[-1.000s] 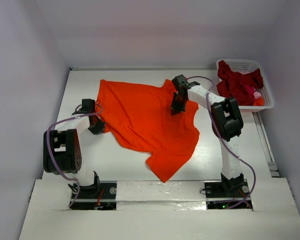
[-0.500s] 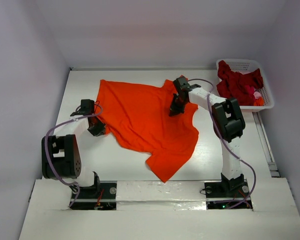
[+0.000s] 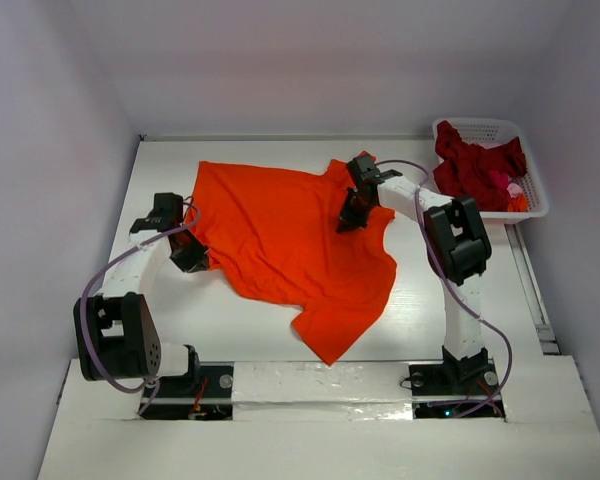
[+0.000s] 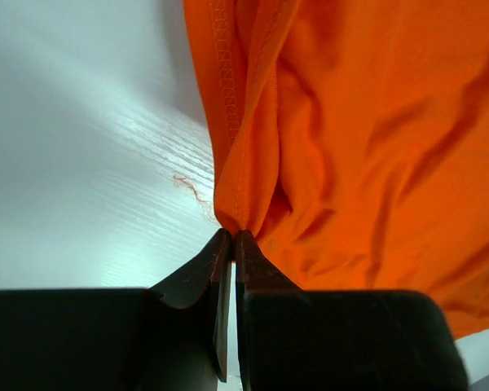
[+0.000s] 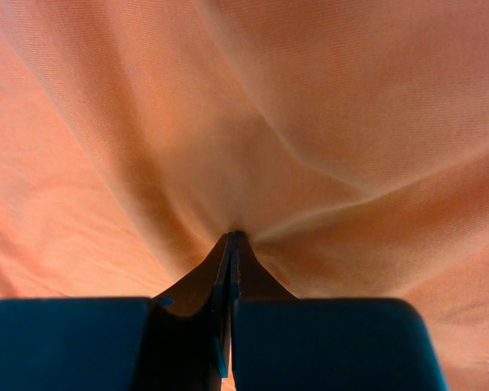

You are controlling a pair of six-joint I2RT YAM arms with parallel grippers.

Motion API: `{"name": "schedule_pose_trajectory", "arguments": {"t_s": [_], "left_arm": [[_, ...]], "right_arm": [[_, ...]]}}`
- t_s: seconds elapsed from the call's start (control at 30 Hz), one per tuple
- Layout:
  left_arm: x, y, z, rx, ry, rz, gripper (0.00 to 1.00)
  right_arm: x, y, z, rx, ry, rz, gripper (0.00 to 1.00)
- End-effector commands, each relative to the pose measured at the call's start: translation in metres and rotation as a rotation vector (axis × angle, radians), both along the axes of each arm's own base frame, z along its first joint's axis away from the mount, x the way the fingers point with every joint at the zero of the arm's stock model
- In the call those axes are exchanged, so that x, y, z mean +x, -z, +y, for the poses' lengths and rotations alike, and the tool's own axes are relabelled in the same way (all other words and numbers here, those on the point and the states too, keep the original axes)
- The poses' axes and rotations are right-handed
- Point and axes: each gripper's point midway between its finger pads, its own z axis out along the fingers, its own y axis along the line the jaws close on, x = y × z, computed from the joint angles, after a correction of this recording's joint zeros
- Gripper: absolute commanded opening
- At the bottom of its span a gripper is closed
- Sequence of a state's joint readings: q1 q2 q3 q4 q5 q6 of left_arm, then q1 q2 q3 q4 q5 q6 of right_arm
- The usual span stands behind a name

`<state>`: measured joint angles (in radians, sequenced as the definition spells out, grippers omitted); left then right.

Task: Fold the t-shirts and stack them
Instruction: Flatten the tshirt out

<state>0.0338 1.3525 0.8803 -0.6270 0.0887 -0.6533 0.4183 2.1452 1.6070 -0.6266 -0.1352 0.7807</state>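
An orange t-shirt [image 3: 290, 240] lies spread and wrinkled across the middle of the white table. My left gripper [image 3: 192, 258] is at the shirt's left edge, shut on a hemmed fold of the orange cloth [image 4: 261, 155]. My right gripper [image 3: 348, 220] sits on the shirt's upper right part, shut on a pinch of the orange fabric [image 5: 244, 138]. Dark red t-shirts [image 3: 475, 165] are piled in the basket at the back right.
A white latticed basket [image 3: 533, 200] stands at the table's back right corner with something pink and orange in it beside the red cloth. Grey walls close in the table on the left, back and right. A loose orange thread [image 4: 191, 186] lies on the table by the hem.
The left arm has swung its elbow down and left while its gripper stayed on the shirt's left edge. The right gripper stayed almost in place on the cloth.
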Motion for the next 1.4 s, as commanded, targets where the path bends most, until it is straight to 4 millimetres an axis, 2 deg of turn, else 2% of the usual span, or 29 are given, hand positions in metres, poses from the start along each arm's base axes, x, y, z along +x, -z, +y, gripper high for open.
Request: {"name": "schedule_pose_trajectory", "arguments": {"t_s": [0.0, 0.2, 0.43, 0.6, 0.83, 0.97, 1.03, 1.37], "left_arm": [[-0.002, -0.026, -0.004, -0.011, 0.031, -0.015, 0.0], [-0.012, -0.033, -0.005, -0.048, 0.014, 0.017, 0.0], [-0.032, -0.019, 0.002, -0.064, -0.035, 0.034, 0.0], [-0.035, -0.018, 0.017, -0.041, -0.09, 0.013, 0.0], [-0.039, -0.017, 0.049, -0.008, -0.163, 0.011, 0.0], [-0.044, -0.014, 0.066, -0.01, -0.193, 0.021, 0.0], [-0.047, -0.013, 0.073, -0.009, -0.212, 0.03, 0.0], [-0.048, -0.013, 0.088, 0.009, -0.26, 0.032, 0.0]], "right_arm": [[-0.009, 0.002, -0.002, -0.012, 0.015, 0.02, 0.0], [-0.01, -0.004, -0.003, -0.007, 0.032, 0.015, 0.0], [-0.006, -0.015, 0.0, 0.006, 0.048, 0.008, 0.0], [-0.006, -0.013, -0.008, -0.036, 0.062, 0.008, 0.0], [-0.005, -0.013, -0.015, -0.052, 0.064, 0.014, 0.0], [0.0, -0.01, -0.029, -0.053, 0.095, 0.026, 0.0], [0.0, -0.009, -0.029, -0.058, 0.092, 0.027, 0.0], [0.016, -0.019, -0.044, -0.066, 0.114, 0.007, 0.0]]}}
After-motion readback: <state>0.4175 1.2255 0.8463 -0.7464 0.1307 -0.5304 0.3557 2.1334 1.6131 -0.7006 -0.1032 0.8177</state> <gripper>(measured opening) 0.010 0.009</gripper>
